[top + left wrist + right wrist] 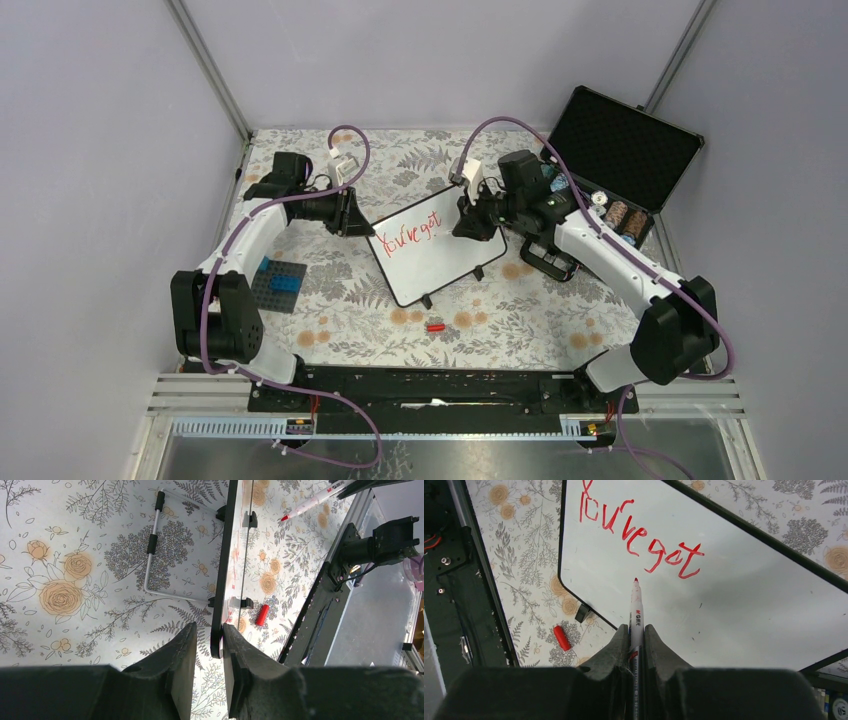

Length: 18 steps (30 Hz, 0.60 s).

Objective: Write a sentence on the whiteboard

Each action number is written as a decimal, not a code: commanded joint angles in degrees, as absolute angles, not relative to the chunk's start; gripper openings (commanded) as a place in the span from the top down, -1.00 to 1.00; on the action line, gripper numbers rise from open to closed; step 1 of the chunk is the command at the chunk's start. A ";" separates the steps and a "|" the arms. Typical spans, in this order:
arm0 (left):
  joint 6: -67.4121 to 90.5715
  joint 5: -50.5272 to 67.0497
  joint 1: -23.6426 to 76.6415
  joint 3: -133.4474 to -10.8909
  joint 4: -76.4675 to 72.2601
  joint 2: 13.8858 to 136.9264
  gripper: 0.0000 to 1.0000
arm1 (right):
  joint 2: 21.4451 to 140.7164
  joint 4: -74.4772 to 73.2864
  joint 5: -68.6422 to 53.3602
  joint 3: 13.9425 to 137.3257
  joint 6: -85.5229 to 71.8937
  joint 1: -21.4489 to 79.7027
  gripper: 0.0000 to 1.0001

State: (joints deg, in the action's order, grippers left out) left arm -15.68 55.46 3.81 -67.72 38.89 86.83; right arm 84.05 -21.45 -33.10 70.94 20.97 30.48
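Right gripper (636, 630) clamps marker (636, 602); open case (640, 150) holds round items (626, 218).

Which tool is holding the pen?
The right tool: the pen is pinched in it, tip pointing at the whiteboard. The left tool has no pen; it clamps the whiteboard's edge instead.

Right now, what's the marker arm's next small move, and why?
Probably slide the red-tipped white marker, shut in the right jaws, past the final "t" of the red handwritten "You've got" to start another word: its tip sits near "got", and the black-rimmed white whiteboard is bare beyond.
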 commanded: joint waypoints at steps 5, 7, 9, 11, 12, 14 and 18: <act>-16.88 56.44 4.13 -67.65 37.17 85.49 0.49 | 82.10 -19.80 -31.89 69.96 19.87 30.70 1.00; -16.79 56.44 4.13 -67.74 37.17 85.64 0.53 | 82.26 -19.25 -30.64 70.21 19.53 30.06 1.00; -16.74 56.37 4.17 -67.85 37.18 85.69 0.61 | 82.50 -18.30 -29.61 70.45 19.06 29.17 1.00; -16.70 56.13 4.22 -67.93 37.19 85.79 0.70 | 82.66 -17.88 -28.90 70.91 19.05 28.65 1.00; -16.69 56.10 4.22 -67.89 37.18 85.88 0.73 | 82.64 -17.43 -28.21 70.86 19.19 28.57 1.00; -16.65 55.93 4.22 -67.91 37.18 85.87 0.77 | 82.79 -16.85 -27.33 70.64 19.48 28.54 1.00; -16.72 55.82 4.30 -68.06 37.29 86.28 0.81 | 83.32 -15.92 -25.65 70.83 19.51 28.55 1.00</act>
State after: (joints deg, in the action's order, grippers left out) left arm -15.51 56.18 4.05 -67.72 39.00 86.83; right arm 84.05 -19.09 -28.34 69.69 19.70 28.75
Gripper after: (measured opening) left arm 0.111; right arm 0.164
